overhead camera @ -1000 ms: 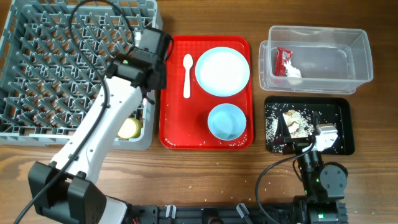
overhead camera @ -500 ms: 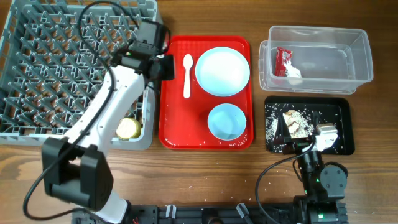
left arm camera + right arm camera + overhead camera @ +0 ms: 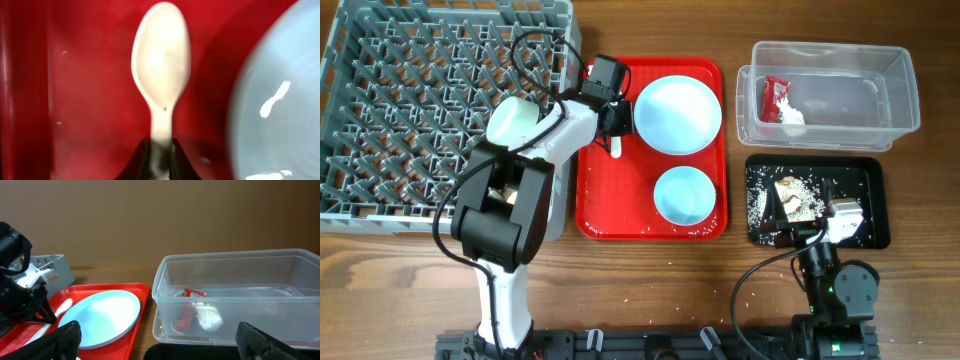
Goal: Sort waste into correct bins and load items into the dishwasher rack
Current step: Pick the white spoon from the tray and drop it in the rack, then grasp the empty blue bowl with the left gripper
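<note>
My left gripper (image 3: 161,157) is shut on the handle of the white plastic spoon (image 3: 161,55), which lies on the flat red serving tray (image 3: 610,222). From overhead the gripper (image 3: 612,122) sits just left of the pale blue plate (image 3: 678,115). A pale blue-green bowl (image 3: 684,195) stands in front of the plate. My right gripper (image 3: 162,350) is open and empty, over the black tray (image 3: 875,175) holding the food scraps (image 3: 795,195). The red wrapper (image 3: 775,97) and white tissue (image 3: 792,117) lie in the clear tub (image 3: 900,90). The fork is out of view.
The grey dishwasher rack (image 3: 400,100) fills the left side, and my left arm crosses its right edge, hiding the front right corner. The wood in front of the red tray is clear. The tub also shows in the right wrist view (image 3: 235,275).
My left arm has swung from the rack's right edge over the red tray and come down on the spoon. The right arm has not moved.
</note>
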{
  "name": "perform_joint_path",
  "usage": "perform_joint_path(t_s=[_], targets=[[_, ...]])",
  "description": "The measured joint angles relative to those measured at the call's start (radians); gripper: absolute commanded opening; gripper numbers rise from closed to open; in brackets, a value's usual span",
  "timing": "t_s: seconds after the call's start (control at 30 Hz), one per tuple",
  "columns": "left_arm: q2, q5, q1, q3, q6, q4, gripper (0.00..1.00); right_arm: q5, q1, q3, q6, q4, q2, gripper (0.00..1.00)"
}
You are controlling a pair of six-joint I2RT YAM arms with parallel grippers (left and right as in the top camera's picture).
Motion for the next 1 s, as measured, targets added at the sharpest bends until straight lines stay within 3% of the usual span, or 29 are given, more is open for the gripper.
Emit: perform_joint_path(t_s=[0.07, 0.23, 0.43, 0.53, 0.6, 0.63, 0.7, 0.8, 1.0], targets=[[-0.015, 0.007, -0.008, 0.023, -0.001, -0.038, 0.04, 0.000, 0.000, 0.000, 0.000, 0.000, 0.000, 1.00], [-0.094, -0.013, -0.009, 0.047, -0.001, -0.300, 0.04, 0.000, 0.000, 0.000, 0.000, 0.000, 0.000, 1.00], [-0.382, -0.302, -0.010, 0.091, 0.040, -0.550, 0.04, 0.000, 0.000, 0.000, 0.000, 0.000, 0.000, 1.00], [-0.386, -0.476, -0.007, 0.090, 0.058, -0.576, 0.04, 0.000, 0.000, 0.000, 0.000, 0.000, 0.000, 1.00], [-0.372, -0.512, 0.002, 0.089, 0.062, -0.573, 0.06, 0.000, 0.000, 0.000, 0.000, 0.000, 0.000, 1.00], [-0.353, -0.522, 0.018, 0.089, 0.063, -0.567, 0.25, 0.000, 0.000, 0.000, 0.000, 0.000, 0.000, 1.00], [-0.323, -0.507, 0.041, 0.084, 0.082, -0.550, 0.46, 0.000, 0.000, 0.000, 0.000, 0.000, 0.000, 1.00], [-0.321, -0.445, 0.025, 0.089, 0.119, -0.558, 0.56, 0.000, 0.000, 0.000, 0.000, 0.000, 0.000, 1.00], [-0.381, -0.198, -0.085, 0.133, 0.092, -0.425, 0.60, 0.000, 0.000, 0.000, 0.000, 0.000, 0.000, 1.00]])
